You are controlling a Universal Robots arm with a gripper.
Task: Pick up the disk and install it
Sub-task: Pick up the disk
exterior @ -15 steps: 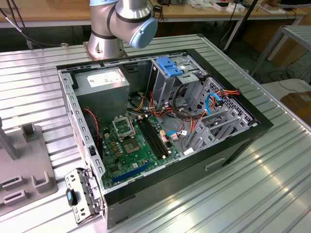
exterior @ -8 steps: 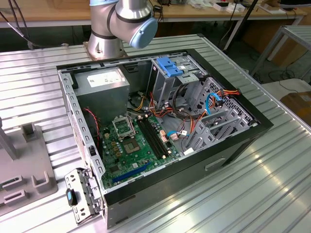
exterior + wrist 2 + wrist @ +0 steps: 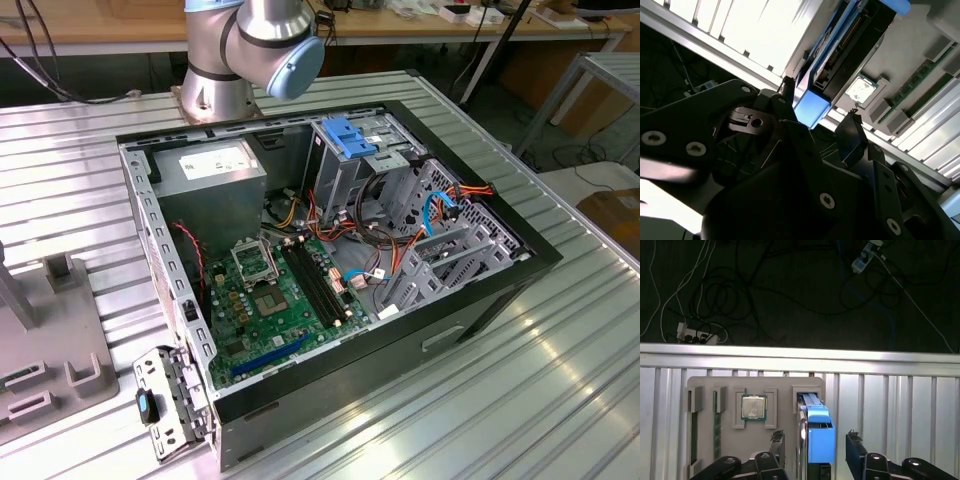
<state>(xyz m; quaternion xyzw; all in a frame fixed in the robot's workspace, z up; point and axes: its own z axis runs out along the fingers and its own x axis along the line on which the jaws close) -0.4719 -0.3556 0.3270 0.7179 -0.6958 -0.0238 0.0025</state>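
The disk (image 3: pixel 816 437) stands on edge in a slot of a grey holder (image 3: pixel 705 385), its light-blue bracket facing the camera. In the second wrist view the disk (image 3: pixel 840 47) shows its dark edge and its blue bracket. My gripper (image 3: pixel 815 442) is open and straddles the disk. One black fingertip (image 3: pixel 777 439) is on one side of it and the other fingertip (image 3: pixel 855 442) on the other side, each with a small gap to the disk. The same gripper (image 3: pixel 820 112) appears in the second wrist view with its fingers beside the blue bracket.
A processor chip (image 3: pixel 753 406) and a memory stick (image 3: pixel 717 427) sit in the same holder. The open computer case (image 3: pixel 400 350) lies on the ribbed metal table (image 3: pixel 520 400), with the drive cage and its blue latch (image 3: pixel 350 135), the power-supply box (image 3: pixel 215 170) and the motherboard (image 3: pixel 285 290).
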